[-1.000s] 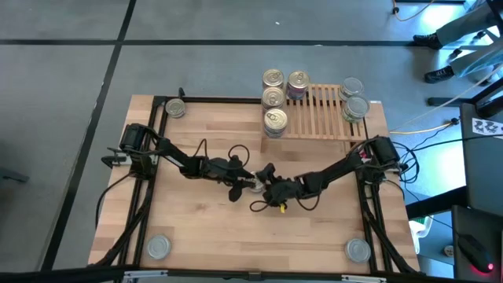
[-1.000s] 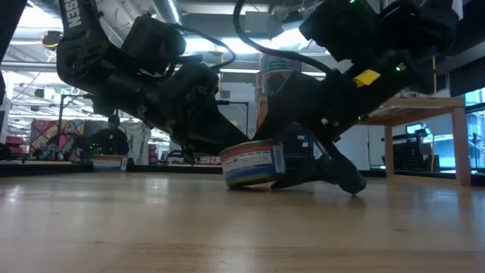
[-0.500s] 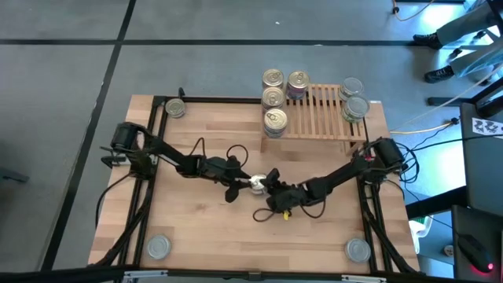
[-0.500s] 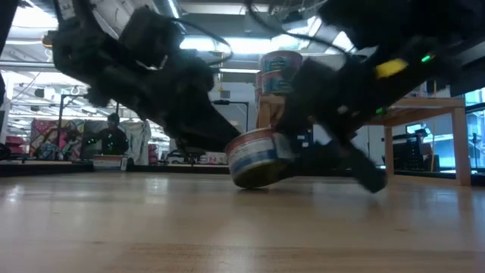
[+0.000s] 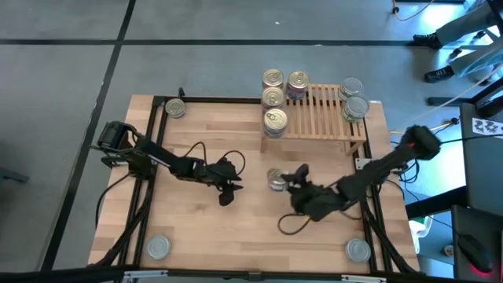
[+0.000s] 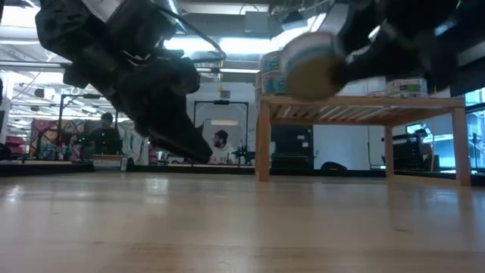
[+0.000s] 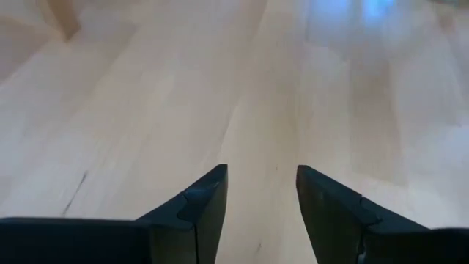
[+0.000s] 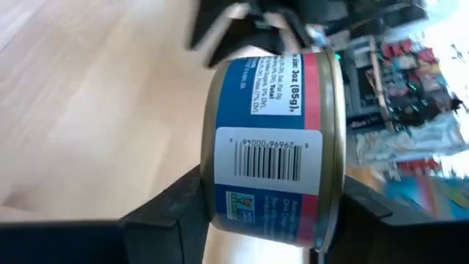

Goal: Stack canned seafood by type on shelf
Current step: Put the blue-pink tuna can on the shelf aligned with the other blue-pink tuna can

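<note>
My right gripper point(image 5: 284, 182) is shut on a small round tin point(image 5: 276, 179) with a blue and red label point(image 8: 267, 110), held above the middle of the wooden table point(image 5: 204, 228). My left gripper point(image 5: 228, 192) hovers open and empty left of it, over bare wood point(image 7: 261, 191). The slatted shelf point(image 5: 318, 118) stands at the far right. Several gold-topped tins point(image 5: 273, 97) crowd its left end and two grey-topped tins point(image 5: 356, 108) sit on its right end. My right gripper pinches the tin between its two fingers, one on each flat end, by the rims point(image 8: 212, 176). The labelled side wall faces back toward the wrist. The fingers come slanting down from the table's right. The tin is tilted and lifted clear of the table point(image 6: 311, 64).
Single tins sit near three table corners: far left point(image 5: 175, 108), near left point(image 5: 159, 248) and near right point(image 5: 358, 250). Bare slats lie in the shelf's middle. People and equipment show in the room beyond the table point(image 6: 220, 144).
The tin stood flat on the table between both grippers, then tipped, and now hangs lifted clear. My right gripper has risen with it and gone toward the table's right edge, rolling its wrist. My left gripper has drawn back toward the left edge and risen a little.
</note>
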Controlling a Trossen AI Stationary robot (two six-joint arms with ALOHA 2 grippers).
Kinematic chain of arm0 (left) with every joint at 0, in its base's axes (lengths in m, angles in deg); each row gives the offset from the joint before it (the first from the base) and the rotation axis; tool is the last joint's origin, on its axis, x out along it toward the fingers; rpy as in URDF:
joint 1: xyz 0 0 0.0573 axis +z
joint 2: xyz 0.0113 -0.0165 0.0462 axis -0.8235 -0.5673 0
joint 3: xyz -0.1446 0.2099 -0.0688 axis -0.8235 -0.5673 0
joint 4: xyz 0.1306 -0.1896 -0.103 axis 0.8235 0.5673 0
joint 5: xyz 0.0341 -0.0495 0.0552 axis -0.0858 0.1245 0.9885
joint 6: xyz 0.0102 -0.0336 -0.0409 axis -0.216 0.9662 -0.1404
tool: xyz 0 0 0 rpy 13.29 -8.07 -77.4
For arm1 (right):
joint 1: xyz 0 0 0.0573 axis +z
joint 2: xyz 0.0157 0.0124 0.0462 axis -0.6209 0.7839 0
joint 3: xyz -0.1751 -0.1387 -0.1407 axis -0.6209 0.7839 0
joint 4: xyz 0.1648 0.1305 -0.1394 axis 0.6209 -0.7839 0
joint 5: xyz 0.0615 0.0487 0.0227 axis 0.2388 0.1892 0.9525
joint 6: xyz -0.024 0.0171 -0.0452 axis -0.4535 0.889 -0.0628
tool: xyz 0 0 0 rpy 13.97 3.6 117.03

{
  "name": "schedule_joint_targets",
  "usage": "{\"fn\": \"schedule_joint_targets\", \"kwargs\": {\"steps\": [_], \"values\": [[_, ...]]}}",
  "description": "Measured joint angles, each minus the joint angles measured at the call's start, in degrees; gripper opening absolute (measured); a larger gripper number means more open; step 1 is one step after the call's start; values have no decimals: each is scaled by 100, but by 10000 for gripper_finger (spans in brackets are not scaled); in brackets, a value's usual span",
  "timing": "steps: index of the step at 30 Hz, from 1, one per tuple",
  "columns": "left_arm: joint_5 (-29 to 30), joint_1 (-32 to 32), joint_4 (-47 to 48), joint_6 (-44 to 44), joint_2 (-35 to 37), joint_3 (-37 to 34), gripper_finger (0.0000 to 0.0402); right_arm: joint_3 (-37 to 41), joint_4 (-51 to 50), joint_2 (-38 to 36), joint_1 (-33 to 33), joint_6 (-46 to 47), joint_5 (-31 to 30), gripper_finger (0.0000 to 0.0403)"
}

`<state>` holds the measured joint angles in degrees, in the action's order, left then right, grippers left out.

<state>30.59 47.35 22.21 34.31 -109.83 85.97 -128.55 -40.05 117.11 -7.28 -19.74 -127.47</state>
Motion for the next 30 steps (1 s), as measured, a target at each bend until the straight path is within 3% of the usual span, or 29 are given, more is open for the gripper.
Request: {"fn": "schedule_joint_targets", "kwargs": {"steps": [5, 12, 18, 30], "values": [[346, -184, -9, 81, -12, 5, 162, -2, -899, -1140, -4, 632, -342, 197], [461, -285, -32, 88, -14, 7, 162, -3, -1434, -2469, -48, 641, -1154, 197], [786, -283, -80, 88, -14, 11, 162, -13, -1718, -3080, -851, 622, -1261, 197], [962, -283, -73, 91, -8, 14, 162, -13, -1610, -2665, -3640, -70, 531, 197]]}}
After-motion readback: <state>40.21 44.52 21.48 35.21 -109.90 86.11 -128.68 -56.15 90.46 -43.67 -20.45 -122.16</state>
